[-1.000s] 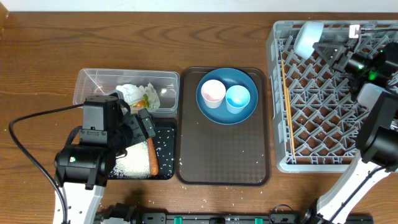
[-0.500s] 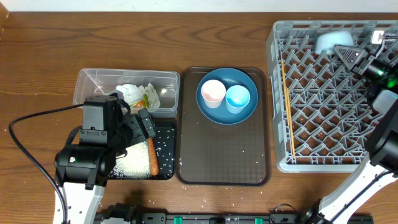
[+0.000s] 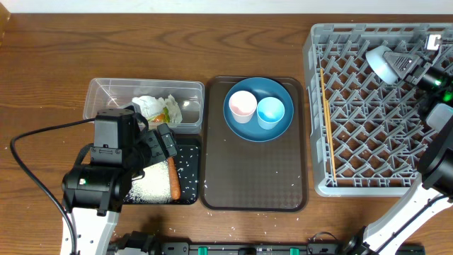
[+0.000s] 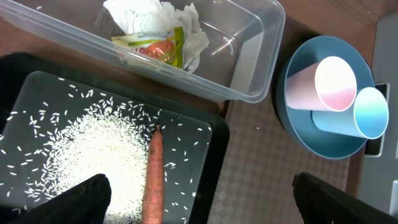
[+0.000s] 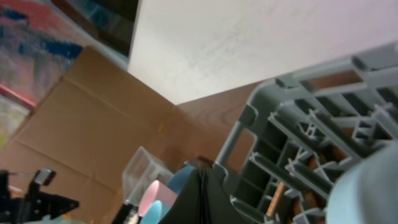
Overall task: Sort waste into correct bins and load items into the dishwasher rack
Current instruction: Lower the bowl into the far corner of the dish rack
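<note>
My left gripper (image 3: 161, 144) (image 4: 205, 208) is open and empty over the black tray (image 3: 190, 173), which holds the rice heap (image 4: 93, 155) and the orange carrot (image 4: 153, 180). The crumpled paper with its green-yellow wrapper (image 4: 155, 31) lies in the clear tub (image 3: 113, 91). The blue plate (image 3: 282, 129) on the brown tray carries the pink cup (image 3: 242, 105) and the light-blue cup (image 3: 270, 111). My right gripper (image 3: 407, 66) (image 5: 202, 199) has its jaws pressed together beside the white bowl (image 3: 382, 64), which is tilted over the rack's (image 3: 368, 142) back right. The chopsticks (image 3: 325, 120) lie along the rack's left side.
The flat brown serving tray (image 3: 255, 177) lies between the bins and the rack. A black cable (image 3: 28, 152) loops on the table left of my left arm. Loose rice grains dot the black tray and the table's front edge.
The white bowl has moved to the right and towards the front, over the rack's back rows. My left arm has not moved.
</note>
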